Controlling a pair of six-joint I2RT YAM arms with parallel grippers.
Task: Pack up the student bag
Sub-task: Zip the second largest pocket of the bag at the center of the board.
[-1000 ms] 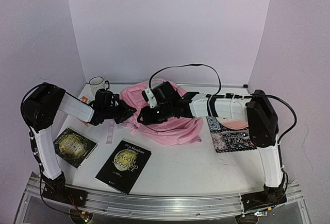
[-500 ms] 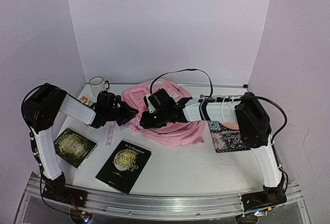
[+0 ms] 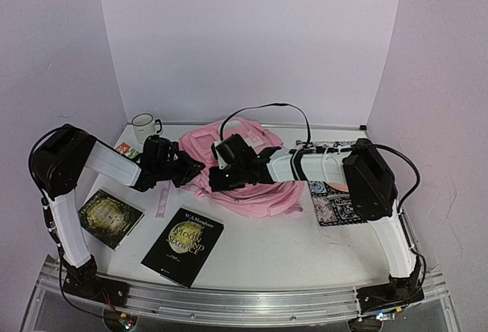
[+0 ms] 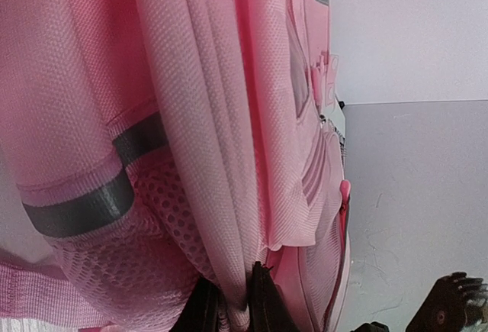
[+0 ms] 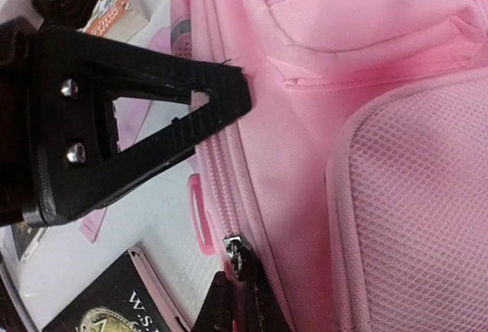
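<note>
The student bag (image 3: 255, 188) lies slumped on the worktop (image 3: 305, 248), with both grippers at its left side. It is soft, light-looking fabric that sags and folds wherever it is taken, so a pinch on loose cloth would likely shift only that fold, not the whole bag. The left gripper (image 4: 232, 300) has its jaws closed on a fold of fabric at the bag's left edge, which should anchor it. The right gripper (image 5: 235, 290), just beside that fold, looks clamped on the metal zip pull (image 5: 235, 254). The pull is small and slick. It probably needs a firm hold and a draw along the zip line, with the fabric braced.
</note>
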